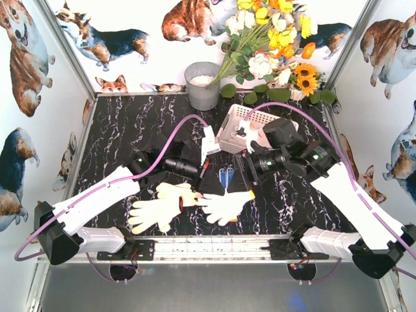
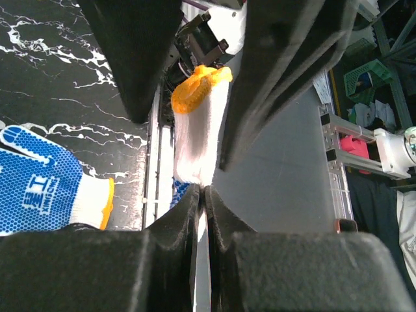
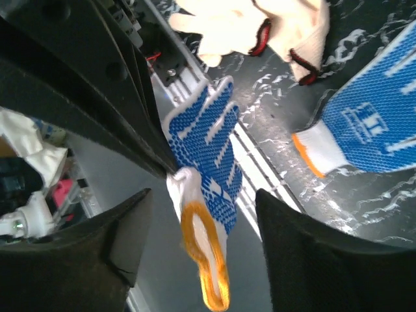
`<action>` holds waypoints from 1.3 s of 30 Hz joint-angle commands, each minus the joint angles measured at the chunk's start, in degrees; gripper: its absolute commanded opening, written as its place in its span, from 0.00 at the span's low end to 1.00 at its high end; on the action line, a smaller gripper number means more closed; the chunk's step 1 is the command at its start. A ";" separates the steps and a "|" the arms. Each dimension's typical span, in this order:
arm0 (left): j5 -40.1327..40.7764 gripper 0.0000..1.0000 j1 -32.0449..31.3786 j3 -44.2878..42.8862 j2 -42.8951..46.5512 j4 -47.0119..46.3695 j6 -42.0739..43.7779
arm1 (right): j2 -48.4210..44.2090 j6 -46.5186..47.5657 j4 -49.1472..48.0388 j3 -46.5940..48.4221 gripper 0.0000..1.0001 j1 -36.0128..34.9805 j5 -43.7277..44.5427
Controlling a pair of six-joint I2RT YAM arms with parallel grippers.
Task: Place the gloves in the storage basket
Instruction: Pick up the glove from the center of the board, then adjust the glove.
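Observation:
A white knit glove with blue palm dots and an orange cuff (image 3: 208, 162) hangs in the air between my two grippers. My left gripper (image 2: 203, 192) is shut on its side edge near the cuff, and the cuff (image 2: 198, 84) points away from it. My right gripper (image 3: 203, 195) stands open around that cuff, its fingers apart from the cloth on both sides. From above, the glove (image 1: 225, 177) shows between the two wrists. A second blue-dotted glove (image 3: 370, 123) lies flat on the table. Two cream gloves (image 1: 159, 209) (image 1: 227, 207) lie near the front edge. The white storage basket (image 1: 260, 118) stands behind my right gripper.
A grey metal bucket (image 1: 203, 84) stands at the back, with a bunch of flowers (image 1: 273, 39) to its right. The metal rail (image 1: 214, 246) runs along the table's near edge. Purple cables arc over both arms.

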State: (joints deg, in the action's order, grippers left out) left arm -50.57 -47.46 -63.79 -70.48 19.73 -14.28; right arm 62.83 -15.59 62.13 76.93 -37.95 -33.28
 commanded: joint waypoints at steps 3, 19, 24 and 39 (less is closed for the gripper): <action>3.48 0.00 -0.66 0.24 2.09 -2.93 -0.55 | 0.16 -3.82 -7.66 -2.34 0.26 -0.01 -11.92; 45.13 0.87 -1.07 18.30 18.20 -28.52 -15.74 | -11.51 -40.75 -34.35 -23.13 0.00 -0.01 23.98; 52.39 0.88 -6.63 18.60 18.61 -23.90 -12.04 | -11.31 -47.15 -34.39 -21.36 0.00 -0.01 30.50; 61.56 0.92 -20.19 7.87 4.66 -25.89 -0.69 | -8.09 -61.58 -16.59 -10.92 0.00 -0.01 43.69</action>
State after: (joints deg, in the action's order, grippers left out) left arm 9.13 -66.61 -51.62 -63.44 -2.72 -18.87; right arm 54.30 -73.12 43.42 62.57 -37.95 6.61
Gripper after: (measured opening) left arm 0.920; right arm 0.070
